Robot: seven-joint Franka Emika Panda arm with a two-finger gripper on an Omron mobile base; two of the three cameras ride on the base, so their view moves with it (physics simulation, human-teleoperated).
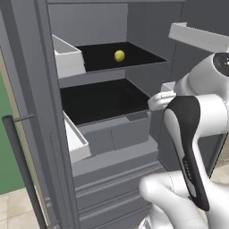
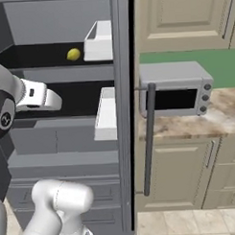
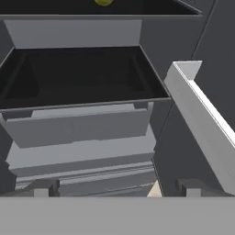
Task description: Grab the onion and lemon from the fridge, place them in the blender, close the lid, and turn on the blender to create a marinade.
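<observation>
The fridge [image 1: 44,89] stands open in front of me. A small yellow-green lemon [image 1: 119,55] lies on its dark upper shelf, also seen as the lemon [image 2: 73,54] and at the top edge of the hand view as the lemon [image 3: 103,2]. My gripper [image 3: 117,189] is open with nothing between its fingers. It hangs in front of the middle shelf [image 3: 82,78], below and short of the lemon. My white hand [image 2: 39,97] reaches toward the fridge interior. The onion, the blender and the lid are out of view.
White door bins [image 1: 69,58] hang on the open door, and one bin [image 3: 202,114] is close to my gripper's right. Pale drawers [image 1: 112,134] sit under the shelves. A long dark handle [image 2: 149,137] runs down the door; a microwave [image 2: 175,91] stands on the counter [image 2: 225,115] beyond.
</observation>
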